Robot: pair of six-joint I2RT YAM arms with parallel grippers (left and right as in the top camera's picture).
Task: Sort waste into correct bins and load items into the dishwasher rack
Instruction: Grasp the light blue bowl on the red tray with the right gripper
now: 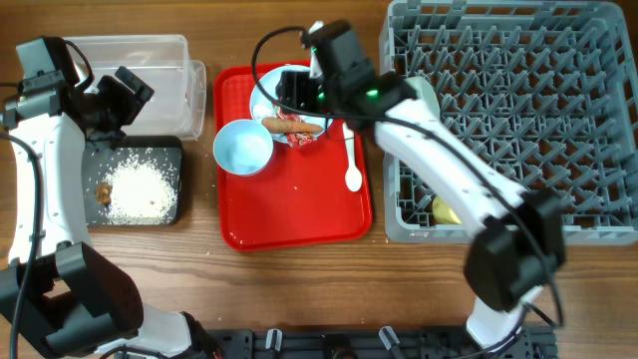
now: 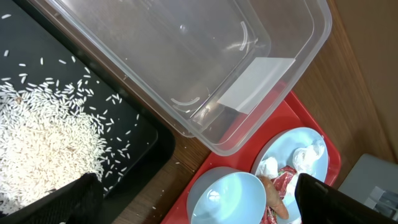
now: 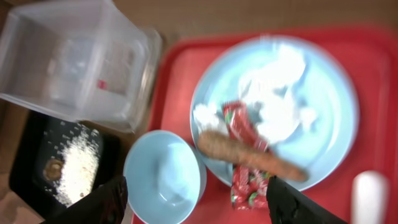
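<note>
Right end effector (image 3: 198, 199) released, hovering over plate (image 3: 333, 93). Carrot (image 3: 249, 155) just ahead, long axis lying finger-to-finger; wrist turn likely needed. Left end effector (image 2: 199, 202) farther, released.

Rice (image 1: 140, 189) lies in the shallow tray (image 1: 150, 144), left of the serving tray (image 1: 299, 221); rack (image 1: 518, 100) right.

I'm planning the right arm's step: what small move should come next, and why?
Probably lower the open right gripper onto the carrot: it lies close by on the plate, atop the wrapper, and likely belongs with the rice in the black tray.
</note>
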